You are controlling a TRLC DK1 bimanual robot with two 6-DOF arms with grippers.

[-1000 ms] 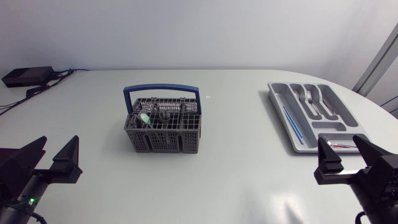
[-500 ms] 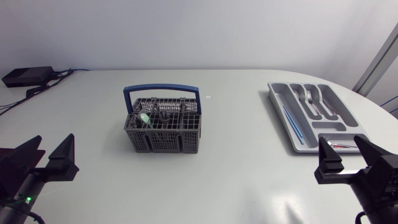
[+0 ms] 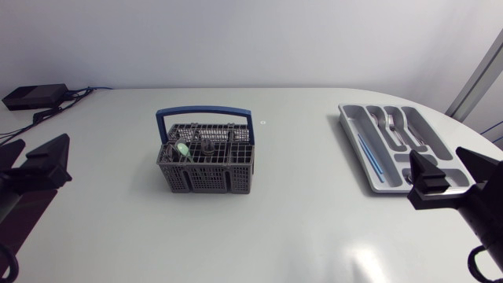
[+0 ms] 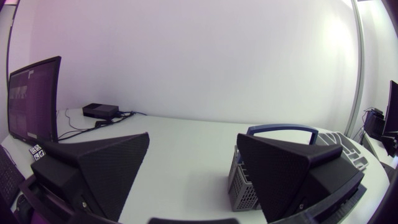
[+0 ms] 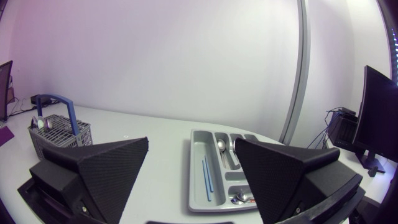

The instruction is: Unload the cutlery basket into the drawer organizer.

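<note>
Standing near the middle of the tabletop (image 3: 299, 228), the grey cutlery basket (image 3: 207, 167) is seen with its blue handle (image 3: 204, 115) upright. A pale green utensil (image 3: 182, 149) is lodged in the basket's left part, and darker pieces are made out beside it (too small to be named). The grey drawer organizer (image 3: 350, 134) is laid well apart from the basket, on the right side of the tabletop. Metal forks and spoons (image 3: 395, 126) are held in its middle compartments. Two thin blue sticks are laid in the long compartment nearest the basket, and a small metal item (image 5: 241, 197) is kept in the short compartment at the near end.

The left jaws are held wide apart at the left edge of the head view, with nothing between the fingers (image 4: 106, 171). From that wrist the basket is seen ahead, partly hidden by one finger. The right jaws are likewise spread wide and empty, just before the organizer's near end, which is framed between the fingers (image 5: 93, 171) in the right wrist view.
</note>
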